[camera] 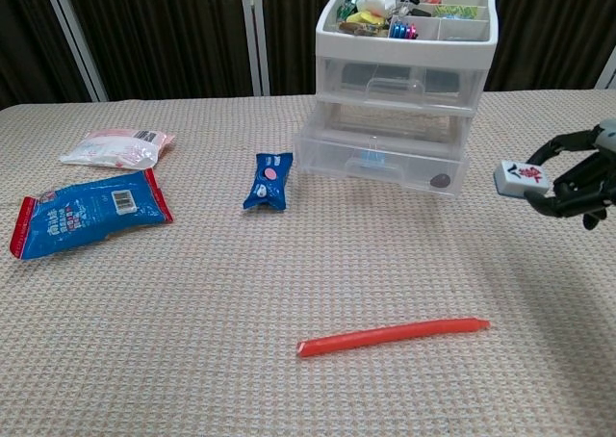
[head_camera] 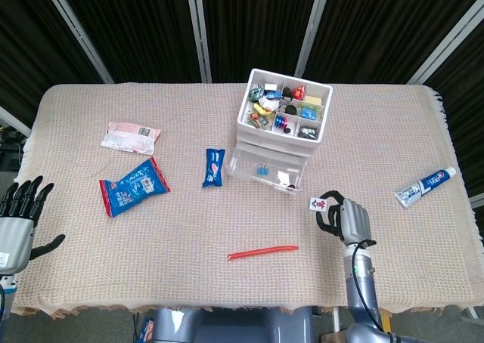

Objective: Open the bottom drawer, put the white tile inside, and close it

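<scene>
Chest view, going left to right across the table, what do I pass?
Large blue packet → small blue packet → red stick → white tile → right hand holding it.

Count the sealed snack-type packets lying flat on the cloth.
3. A pink-white packet sits far left, a large blue packet just in front of it, and a small blue packet lies left of the drawer unit.
</scene>
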Available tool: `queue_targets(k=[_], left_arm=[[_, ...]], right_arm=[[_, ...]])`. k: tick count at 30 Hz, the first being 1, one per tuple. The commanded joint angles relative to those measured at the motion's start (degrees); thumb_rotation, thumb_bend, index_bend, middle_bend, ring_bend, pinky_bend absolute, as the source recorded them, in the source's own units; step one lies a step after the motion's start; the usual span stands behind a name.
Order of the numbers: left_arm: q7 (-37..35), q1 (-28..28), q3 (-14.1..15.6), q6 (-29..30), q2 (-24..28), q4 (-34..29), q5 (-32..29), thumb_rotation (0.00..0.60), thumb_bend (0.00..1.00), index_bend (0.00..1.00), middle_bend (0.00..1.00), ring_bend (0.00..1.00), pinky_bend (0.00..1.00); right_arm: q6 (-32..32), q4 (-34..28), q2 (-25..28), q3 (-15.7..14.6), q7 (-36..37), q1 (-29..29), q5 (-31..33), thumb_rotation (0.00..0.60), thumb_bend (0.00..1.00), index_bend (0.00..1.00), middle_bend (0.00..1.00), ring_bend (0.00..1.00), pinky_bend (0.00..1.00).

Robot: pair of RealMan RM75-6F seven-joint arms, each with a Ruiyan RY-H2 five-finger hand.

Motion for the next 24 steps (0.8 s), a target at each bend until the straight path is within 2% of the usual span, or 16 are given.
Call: queue_targets(k=[1, 6, 11, 18, 24], left_arm=[[-0.1, 0.0, 0.1, 0.0, 0.0, 0.0, 0.1, 0.6, 0.14, 0.08, 0.0, 0.0, 0.0], [-0.3, 0.0, 0.1, 0.0, 0.1, 0.1, 0.2, 0.6, 0.14, 0.08, 0.0, 0.0, 0.0], [-0.7, -0.1, 0.0, -0.3, 0.2, 0.1, 0.0, 0.6, 0.14, 0.08, 0.0, 0.0, 0.0], [-1.3, -0.2, 0.1, -0.8, 0.5, -0.2, -0.3, 0.6, 0.14, 0.08, 0.0, 0.0, 0.0], [-1.7, -0.3, 0.1, -1.0, 0.6, -0.3, -0.4, 0.6, 0.14, 0.08, 0.0, 0.0, 0.0]], right_arm=[[1.4, -3.5, 1.8, 2.3, -2.9, 1.1, -0.4, 0.6, 0.34, 0.58, 0.85, 0.81, 0.6], [1.8, -4.1, 0.9, 5.2, -6.5, 4.0, 2.3, 0.6, 0.34, 0.58, 0.85, 0.81, 0.6], [1.9, -1.2, -2.7, 8.5, -10.2, 8.5, 7.4, 0.6, 0.34, 0.58, 0.85, 0.81, 0.6], [1.9, 4.1, -7.1, 9.9, -12.7, 12.7, 9.8, 0.6, 0.34, 0.57, 0.85, 0.81, 0.59], [2.8, 8.2, -9.8, 10.1, -13.7, 15.2, 9.6, 0.6, 0.28, 0.55, 0.85, 0.81, 0.59]])
